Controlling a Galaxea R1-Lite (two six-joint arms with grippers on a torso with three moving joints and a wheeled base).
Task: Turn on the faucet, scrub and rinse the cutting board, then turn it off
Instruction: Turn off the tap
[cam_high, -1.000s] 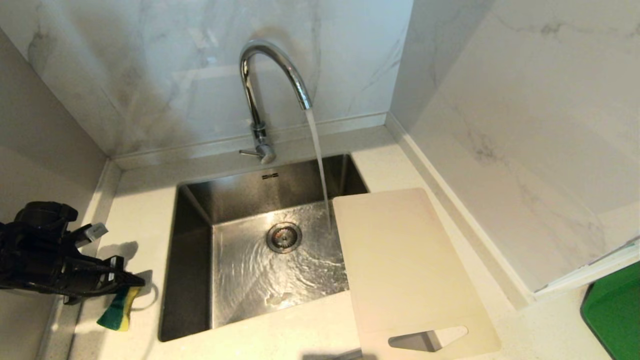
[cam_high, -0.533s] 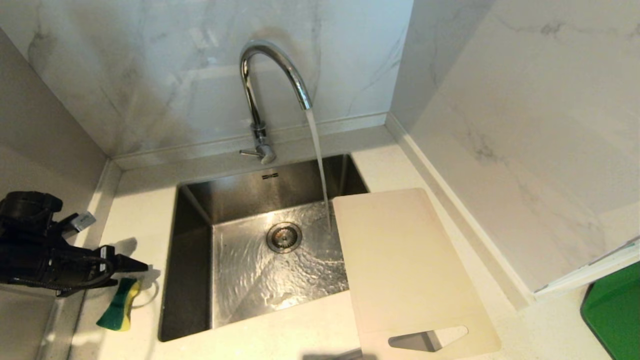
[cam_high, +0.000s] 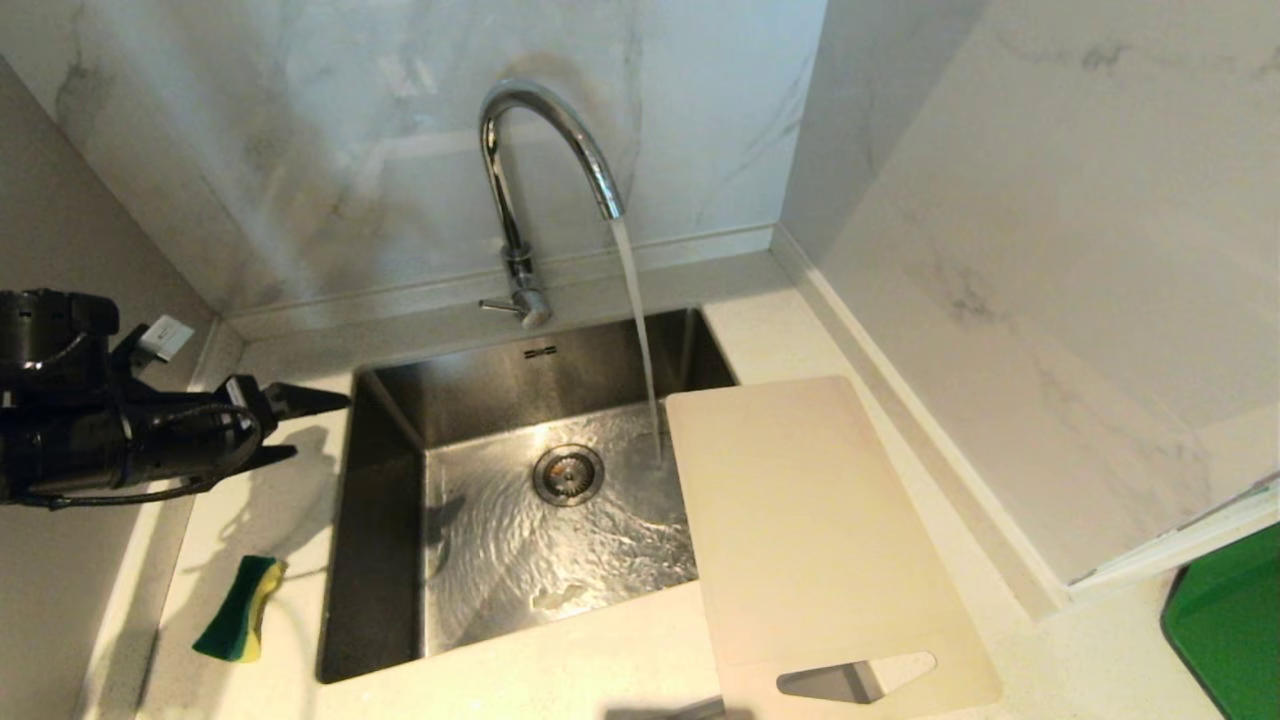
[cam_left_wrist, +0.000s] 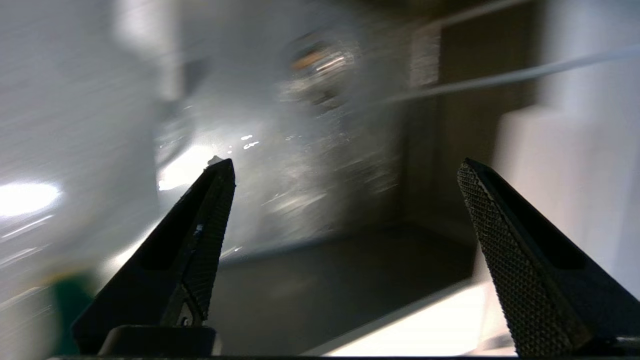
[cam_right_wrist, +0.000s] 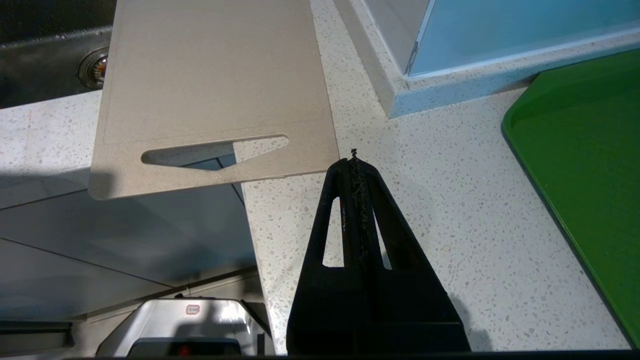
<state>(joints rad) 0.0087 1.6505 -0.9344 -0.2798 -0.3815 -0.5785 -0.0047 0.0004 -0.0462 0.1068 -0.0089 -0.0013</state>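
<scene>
Left pincer (cam_high: 300, 425) wide, knurled black tips; right pincer (cam_right_wrist: 354, 162) closed beside smooth beige cutting board (cam_high: 810, 530); chrome faucet (cam_high: 545, 150) running.

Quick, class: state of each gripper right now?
Left gripper: open, holding nothing.
Right gripper: shut, holding nothing.

My left end effector (cam_high: 300, 425) is matte black, a bulky wrist housing with a looping black cable and a small pale grey tag, ending in two tapered wedge fingers (cam_left_wrist: 205, 235) with cross-hatched grip faces. My right end effector (cam_right_wrist: 354, 162) is the same black, its slotted triangular fingers (cam_right_wrist: 370, 210) flecked with grime along the seam.
</scene>
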